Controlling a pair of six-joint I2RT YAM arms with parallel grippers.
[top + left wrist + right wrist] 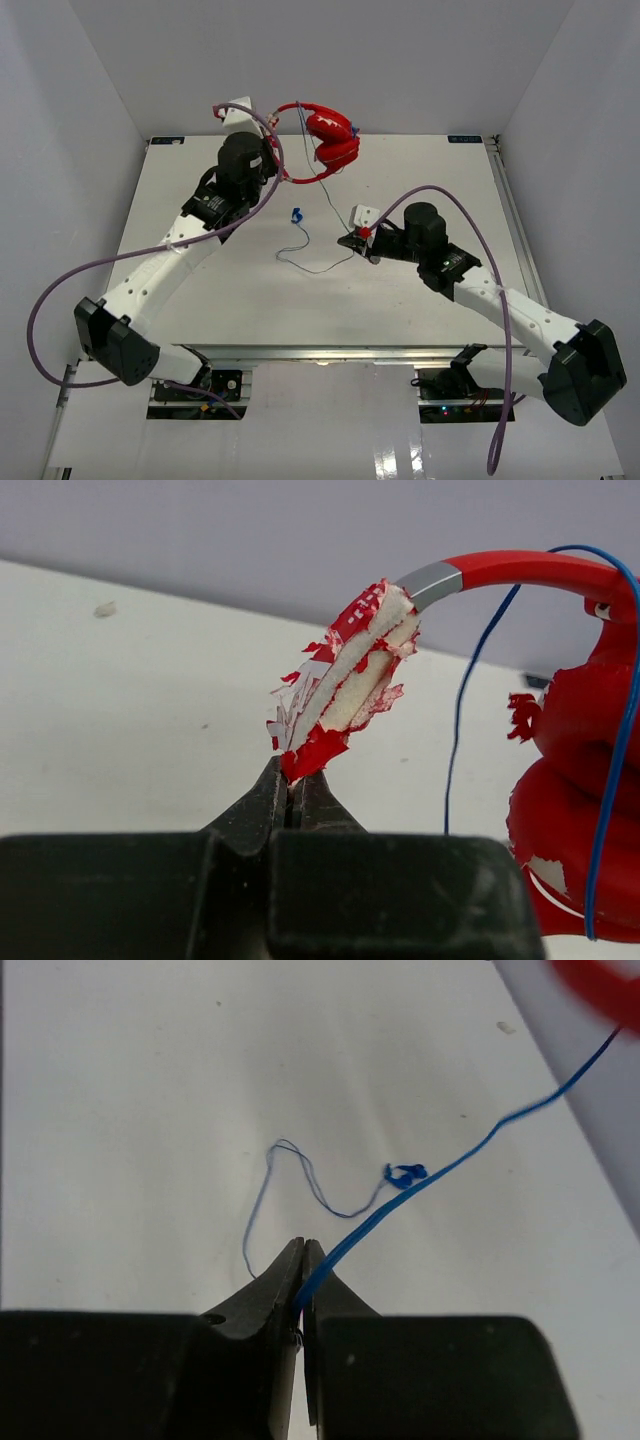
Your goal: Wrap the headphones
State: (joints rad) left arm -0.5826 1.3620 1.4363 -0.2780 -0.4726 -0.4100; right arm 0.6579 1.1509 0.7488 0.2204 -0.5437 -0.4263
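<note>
The red headphones (333,140) hang above the table's far edge. My left gripper (268,122) is shut on the torn red-and-white padding of the headband (350,675), pinched at the fingertips (293,785). The two red cups (575,800) hang to the right, with the thin blue cable (465,700) around them. The cable (335,205) runs down to my right gripper (358,240), which is shut on it (303,1260). The slack lies in a loop on the table and ends in the small blue plug (296,214), also seen in the right wrist view (405,1173).
The white table (200,290) has white walls on the left, right and back. A thick purple robot cable (60,290) loops off the left arm, and another (490,260) arcs over the right arm.
</note>
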